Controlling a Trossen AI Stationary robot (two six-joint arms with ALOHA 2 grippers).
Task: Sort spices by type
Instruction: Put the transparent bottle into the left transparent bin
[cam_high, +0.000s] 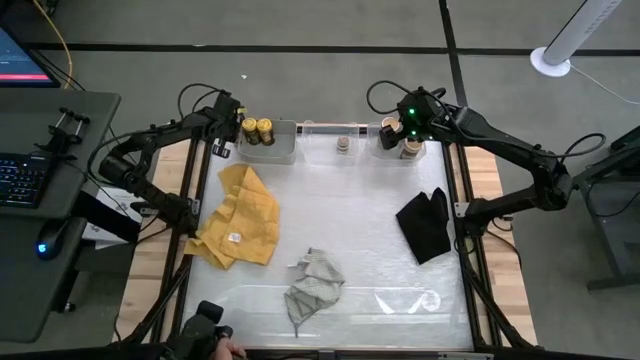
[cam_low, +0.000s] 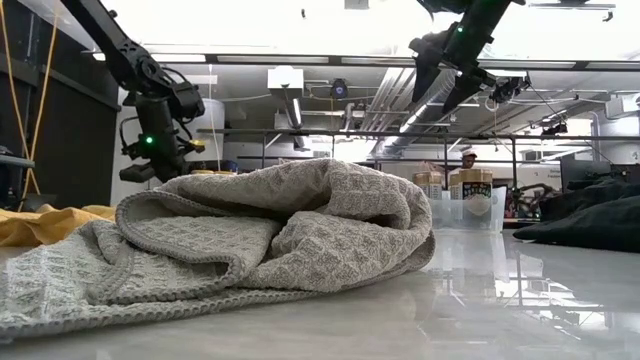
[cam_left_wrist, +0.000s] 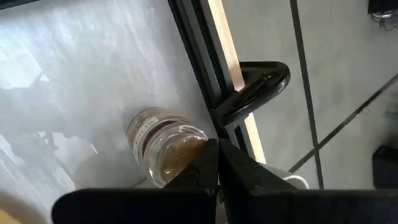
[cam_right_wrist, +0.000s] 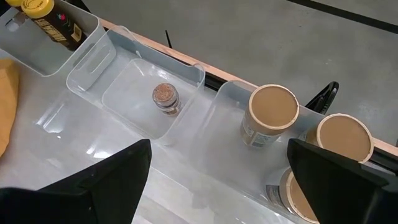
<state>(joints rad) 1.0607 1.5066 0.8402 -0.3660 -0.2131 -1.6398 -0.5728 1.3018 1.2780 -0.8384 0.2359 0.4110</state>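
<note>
Two dark jars with yellow tops (cam_high: 257, 130) stand in the grey bin (cam_high: 283, 152) at the far left. One tiny clear jar (cam_right_wrist: 165, 98) stands in the middle clear bin (cam_right_wrist: 186, 68). Three tan jars (cam_right_wrist: 273, 115) stand in the right clear bin (cam_right_wrist: 227, 93). A second tiny clear jar (cam_left_wrist: 165, 146) lies on its side on the table by the left rail. My left gripper (cam_left_wrist: 217, 158) is shut right beside it, just left of the grey bin (cam_high: 222, 140). My right gripper (cam_right_wrist: 217, 180) is wide open and empty above the right bin (cam_high: 408, 118). My left gripper has its shut fingertips (cam_left_wrist: 205, 168) close against the bottom end of the lying jar (cam_left_wrist: 180, 152), and they partly hide it. I cannot tell whether they touch it. The jar lies on the table.
A yellow cloth (cam_high: 240, 215), a grey cloth (cam_high: 312, 285) and a black cloth (cam_high: 425, 222) lie on the table. The grey cloth fills the front of the low view (cam_low: 250, 240). The table's left rail (cam_left_wrist: 193, 56) and a black clamp (cam_left_wrist: 261, 87) are beside the lying jar.
</note>
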